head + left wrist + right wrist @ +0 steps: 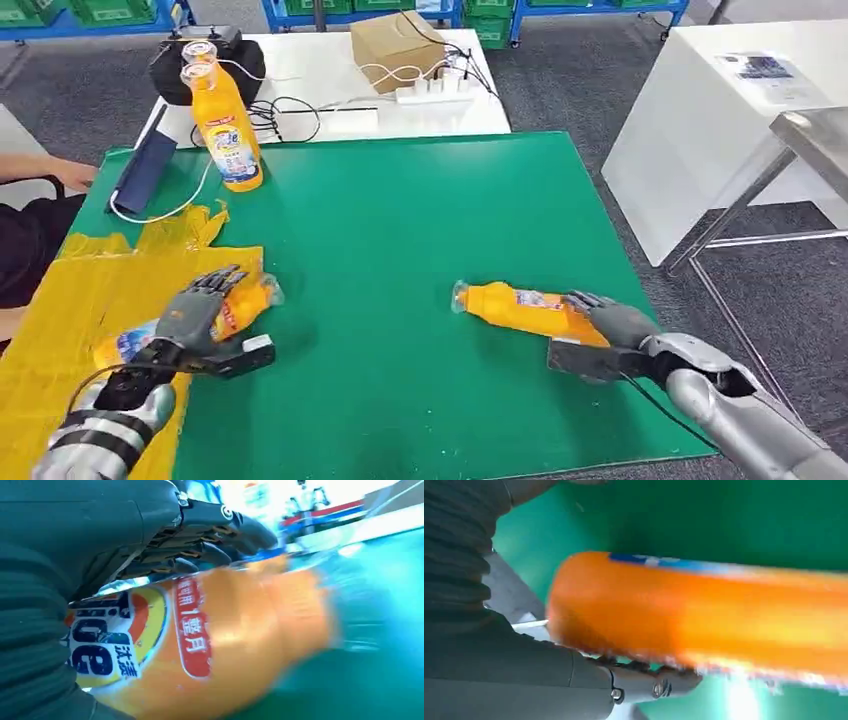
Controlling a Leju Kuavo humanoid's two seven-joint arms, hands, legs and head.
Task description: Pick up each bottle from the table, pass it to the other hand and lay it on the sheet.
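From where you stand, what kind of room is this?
Probably a lab or workshop: a green mat as a work surface, a white table with a power strip and cables, and blue racks of green bins behind.

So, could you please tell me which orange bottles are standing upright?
The two bottles at the far left of the green mat, beside the white table; the other two lie on their sides under the hands.

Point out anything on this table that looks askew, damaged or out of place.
The yellow sheet is crumpled and torn-looking along its far edge, not flat. A white cable trails from the white table onto the green mat. Nothing looks spilled.
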